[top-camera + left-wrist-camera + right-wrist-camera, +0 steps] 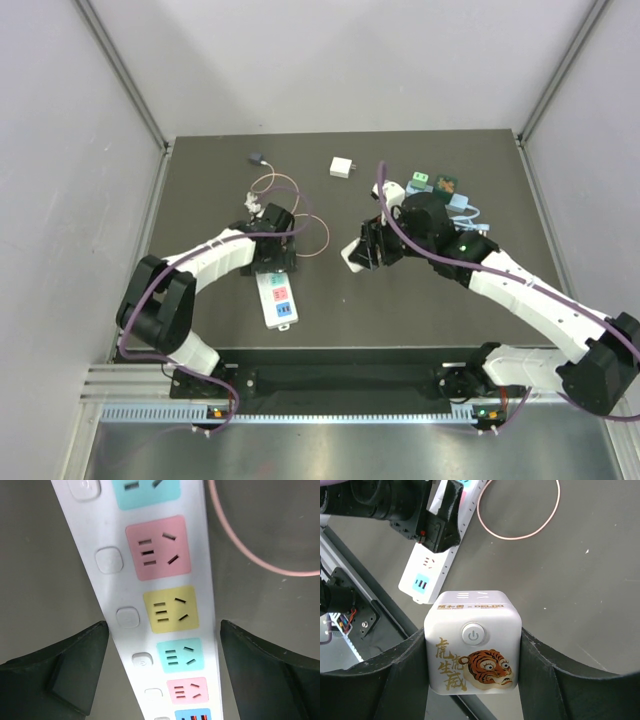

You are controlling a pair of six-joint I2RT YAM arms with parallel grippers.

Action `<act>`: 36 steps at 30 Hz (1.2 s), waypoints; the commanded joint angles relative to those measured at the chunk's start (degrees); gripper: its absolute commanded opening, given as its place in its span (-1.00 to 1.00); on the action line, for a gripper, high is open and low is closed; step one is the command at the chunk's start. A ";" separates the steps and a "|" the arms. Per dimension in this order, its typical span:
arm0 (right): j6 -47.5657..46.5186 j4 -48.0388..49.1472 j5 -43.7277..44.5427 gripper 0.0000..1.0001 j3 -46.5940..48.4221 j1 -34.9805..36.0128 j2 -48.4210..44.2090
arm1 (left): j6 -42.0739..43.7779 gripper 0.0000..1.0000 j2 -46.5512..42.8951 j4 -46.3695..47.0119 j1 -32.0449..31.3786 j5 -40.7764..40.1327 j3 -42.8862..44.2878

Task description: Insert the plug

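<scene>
Dark table (200, 180) bearing a white power strip (276, 300) by the left arm. Left gripper (162, 645) spread wide, one finger on each side of the strip, gaps visible; its wrist view shows the coloured sockets. Right gripper (472, 652) clamps a tiger-printed white cube plug (475, 615), well right of the strip. Pink cable (255, 557) curves alongside; a small white adapter (342, 167) lies farther back.

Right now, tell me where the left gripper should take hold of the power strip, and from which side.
Grip the power strip across its narrow width, on the two long side edges, coming straight down from above. It lies flat, face up, long and slim, and the open left gripper straddles it with a finger on each side.
</scene>
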 commanded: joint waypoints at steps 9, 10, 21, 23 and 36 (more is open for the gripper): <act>-15.14 0.86 -0.66 -1.00 15.66 8.06 6.07 | -2.26 0.96 1.47 -10.18 6.66 9.77 21.29; -19.33 1.12 -1.98 -1.00 16.71 8.60 7.47 | -2.61 0.96 1.56 -10.27 7.89 10.74 21.82; -48.26 1.31 -12.61 -1.00 24.01 16.68 20.30 | -8.86 0.96 2.62 0.44 43.23 39.92 12.26; -54.16 -0.98 -14.20 -1.00 26.65 16.95 24.08 | -8.15 0.96 2.09 2.89 45.25 43.35 8.67; -70.96 -16.45 -22.65 -1.00 39.91 17.21 40.70 | -6.39 0.96 -8.01 12.49 47.45 45.20 -4.45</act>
